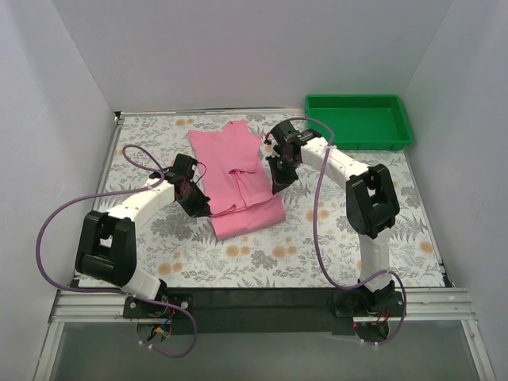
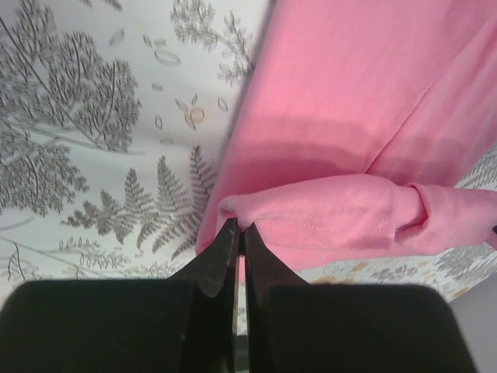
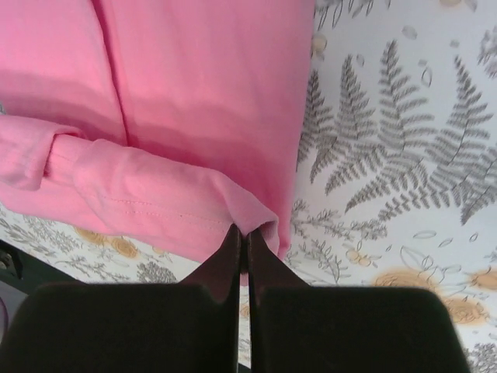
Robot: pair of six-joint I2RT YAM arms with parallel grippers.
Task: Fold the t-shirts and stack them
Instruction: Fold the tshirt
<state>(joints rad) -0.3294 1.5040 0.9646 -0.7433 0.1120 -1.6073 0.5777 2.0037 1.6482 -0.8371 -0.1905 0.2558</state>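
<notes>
A plain pink t-shirt (image 1: 234,171) lies on the floral table, folded lengthwise into a broad rectangle. My left gripper (image 1: 196,200) is shut on the shirt's hem corner at the rectangle's left side, seen in the left wrist view (image 2: 239,228). My right gripper (image 1: 277,179) is shut on the opposite hem corner at the rectangle's right side, seen in the right wrist view (image 3: 244,231). Both corners are lifted off the table, and the stitched hem (image 2: 334,221) curls back over the shirt between them. The same shirt fills the upper left of the right wrist view (image 3: 194,101).
A green plastic tray (image 1: 359,121) stands at the back right corner with nothing in it. White walls close the table on the left, back and right. The floral tablecloth (image 1: 262,254) shows between the shirt and the arm bases.
</notes>
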